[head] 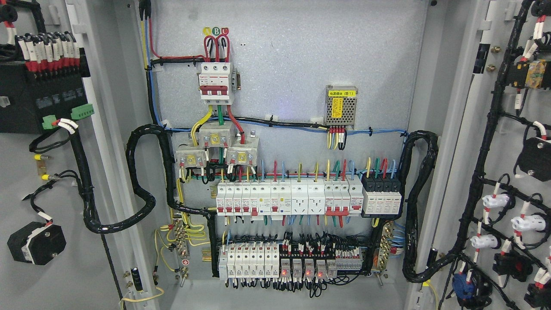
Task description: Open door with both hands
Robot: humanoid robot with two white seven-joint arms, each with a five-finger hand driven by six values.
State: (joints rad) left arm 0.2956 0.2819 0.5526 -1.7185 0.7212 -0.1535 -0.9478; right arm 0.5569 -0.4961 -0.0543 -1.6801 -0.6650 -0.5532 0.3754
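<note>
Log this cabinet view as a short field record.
doors: left door and right door both swung open
interior: back panel with main breaker at top
middle: breaker row
bottom: relays, several lit red
power supply: upper right
robot hands: none in view

**Robot body: nothing in view**

No part of the robot's own body is shown from the head camera. No arm, robot hand, casing, cable or marking belonging to the robot can be made out at the lower left, the lower right or the bottom edge. The picture is taken up wholly by the open cabinet (301, 64), with its left door (17, 181) and right door (510, 129) swung wide. Nothing of the robot's colours, shapes or fittings can therefore be told.
</note>
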